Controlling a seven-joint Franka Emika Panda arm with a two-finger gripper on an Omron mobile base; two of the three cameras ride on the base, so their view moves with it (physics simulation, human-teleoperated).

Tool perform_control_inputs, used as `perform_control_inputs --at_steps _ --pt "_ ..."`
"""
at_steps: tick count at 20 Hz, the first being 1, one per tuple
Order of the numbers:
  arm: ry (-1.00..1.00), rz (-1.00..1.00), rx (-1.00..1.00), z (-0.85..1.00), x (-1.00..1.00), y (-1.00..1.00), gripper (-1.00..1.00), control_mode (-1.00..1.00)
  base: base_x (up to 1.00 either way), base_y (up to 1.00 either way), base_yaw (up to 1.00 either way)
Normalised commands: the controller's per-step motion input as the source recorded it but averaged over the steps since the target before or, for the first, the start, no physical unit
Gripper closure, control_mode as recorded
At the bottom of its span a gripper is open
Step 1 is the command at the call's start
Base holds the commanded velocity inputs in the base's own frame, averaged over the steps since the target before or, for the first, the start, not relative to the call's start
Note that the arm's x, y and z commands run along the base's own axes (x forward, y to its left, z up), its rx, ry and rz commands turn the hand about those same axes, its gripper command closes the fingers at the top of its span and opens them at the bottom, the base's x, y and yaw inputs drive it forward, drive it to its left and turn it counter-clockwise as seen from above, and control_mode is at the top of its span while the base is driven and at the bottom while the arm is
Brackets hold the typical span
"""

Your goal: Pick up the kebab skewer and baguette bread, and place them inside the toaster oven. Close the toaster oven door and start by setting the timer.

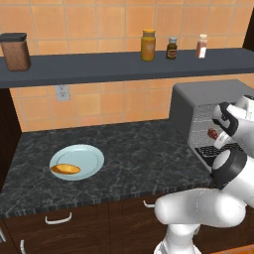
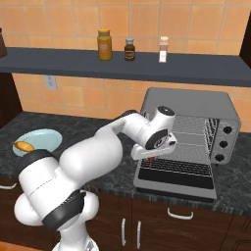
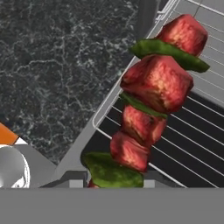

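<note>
Kebab skewer point(image 3: 151, 94) gripped in my end effector point(image 2: 156, 156) at the mouth of the toaster oven point(image 2: 196, 105).

From the hand view I see the skewer's red meat chunks and green pepper slices running up from between the fingertips, clamped at its lower end, hanging over the wire rack point(image 3: 188, 131) and the lowered toaster oven door point(image 2: 175, 182). In the left base view a dark red chunk shows just in front of the oven's open cavity. The baguette bread point(image 1: 65, 169) lies on the pale blue plate point(image 1: 89, 156), well apart from the oven, far along the dark marbled tabletop point(image 1: 139, 149). Above the oven, a shelf point(image 2: 59, 59) carries three jars point(image 2: 129, 49). The oven's knobs point(image 2: 224, 143) sit on its far side from the plate.
</note>
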Motion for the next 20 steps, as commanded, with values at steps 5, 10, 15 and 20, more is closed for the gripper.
perform_control_inputs --at_steps 5,10,15,20 --pt "0.03 0.00 0.00 -0.05 0.16 0.00 -1.00 -1.00 0.00 0.00 0.00" --pt "0.01 0.00 0.00 -0.09 0.18 0.00 -1.00 -1.00 0.00 0.00 0.00" --pt "0.00 0.00 0.00 0.02 0.01 0.00 -1.00 -1.00 0.00 0.00 0.00" --pt "0.00 -0.01 0.00 0.55 -0.53 0.21 -1.00 -1.00 0.00 0.00 0.00"
